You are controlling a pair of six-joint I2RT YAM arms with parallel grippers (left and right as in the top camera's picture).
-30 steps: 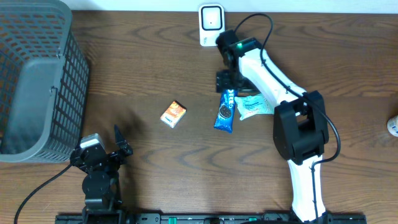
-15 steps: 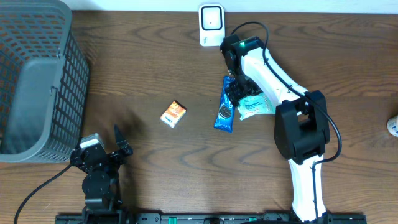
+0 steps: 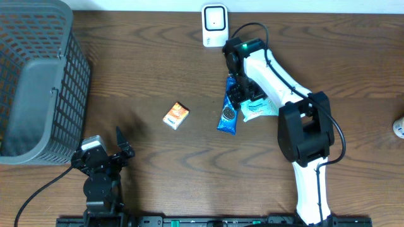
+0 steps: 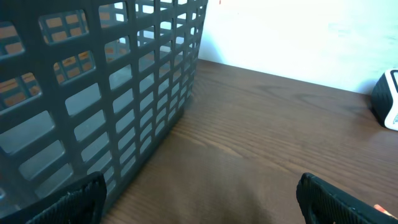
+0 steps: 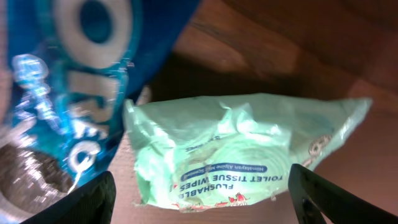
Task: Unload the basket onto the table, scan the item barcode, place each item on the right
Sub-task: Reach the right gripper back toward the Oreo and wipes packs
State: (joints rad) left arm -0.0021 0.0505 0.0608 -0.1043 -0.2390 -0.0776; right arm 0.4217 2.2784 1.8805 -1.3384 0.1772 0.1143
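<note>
Dark brown wood table [image 3: 158, 69] w/ a plain white wall behind, and we're down over the clutter now. Right gripper [image 5: 202, 198] hangs w/ jaws apart, nothing clamped. Sitting between them is the pale green crinkly plastic pack of flushable wipes [image 5: 242, 149]; we reckon that's the item to scan.

Just outside the jaws on one side lies the blue glossy cookie packet [image 5: 74, 81]. It's touching the pack's corner; can't tell which is on top. The white barcode scanner [image 3: 214, 24] stands near, past the jaws toward the table's far edge.

Handling, our read: the pack looks light and soft. Its film is wrinkled and prob. slippery, so it'll squash and sag rather than hold shape. Not fragile, though.

Best bite is across the short width at the fat middle, where the wipes give bulk. Loose sealed ends would fold or slide out. Risk: a finger snags the blue packet and drags it along. No barcode showing on the upper face, so it may be underneath, and the pack may need turning at the scanner.

Left gripper [image 4: 202, 199] is parked well apart from all this, jaws wide, empty. The grey plastic lattice basket [image 4: 124, 93] is just beside one of its fingers. The small orange carton [image 3: 176, 116] lies between the two grippers.
</note>
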